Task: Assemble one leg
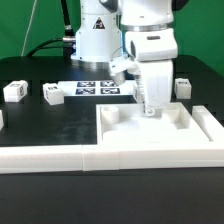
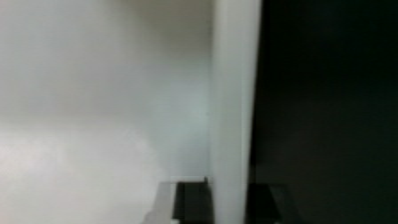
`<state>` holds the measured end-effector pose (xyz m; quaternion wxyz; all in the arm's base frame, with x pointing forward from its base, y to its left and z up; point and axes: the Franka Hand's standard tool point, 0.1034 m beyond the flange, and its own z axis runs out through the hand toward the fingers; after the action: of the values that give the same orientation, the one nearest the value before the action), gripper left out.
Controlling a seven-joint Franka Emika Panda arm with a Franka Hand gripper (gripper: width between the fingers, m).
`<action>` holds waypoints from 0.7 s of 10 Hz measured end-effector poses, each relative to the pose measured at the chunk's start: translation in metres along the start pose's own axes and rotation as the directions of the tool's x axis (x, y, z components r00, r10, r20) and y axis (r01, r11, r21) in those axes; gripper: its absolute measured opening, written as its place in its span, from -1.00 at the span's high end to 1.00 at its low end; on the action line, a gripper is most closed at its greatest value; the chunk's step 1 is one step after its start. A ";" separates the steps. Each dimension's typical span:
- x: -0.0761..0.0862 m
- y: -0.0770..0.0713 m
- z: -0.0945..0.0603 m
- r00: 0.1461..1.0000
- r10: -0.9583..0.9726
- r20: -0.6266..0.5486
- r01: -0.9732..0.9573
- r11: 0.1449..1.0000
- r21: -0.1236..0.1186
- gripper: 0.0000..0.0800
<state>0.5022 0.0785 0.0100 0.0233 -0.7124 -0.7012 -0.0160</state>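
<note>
The large flat white panel (image 1: pixel 160 127) lies on the table inside the white frame. My gripper (image 1: pixel 150 108) reaches straight down onto it. In the wrist view the panel (image 2: pixel 107 100) fills one side, and its bright edge strip runs between my two dark fingers (image 2: pixel 192 203). The gripper (image 2: pixel 230 203) looks shut on that edge. Four small white legs with tags lie on the black table: two at the exterior view's left (image 1: pixel 15 90) (image 1: pixel 52 94), one at its right (image 1: pixel 181 86) and one just behind the gripper.
A white L-shaped frame (image 1: pixel 100 155) walls in the panel at the front and on the exterior view's right. The marker board (image 1: pixel 97 88) lies behind it near the robot base. Another small white part shows at the exterior view's left edge (image 1: pixel 2 118).
</note>
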 end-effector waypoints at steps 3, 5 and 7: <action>0.010 0.000 0.000 1.000 0.031 0.004 -0.031 0.999 0.015 0.85; 0.010 0.000 0.000 0.999 0.034 0.005 -0.034 0.999 0.019 0.85; 0.009 0.000 0.000 0.999 0.034 0.005 -0.035 0.999 0.019 0.64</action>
<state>0.5026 0.0876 0.0109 0.0285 -0.7242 -0.6890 -0.0071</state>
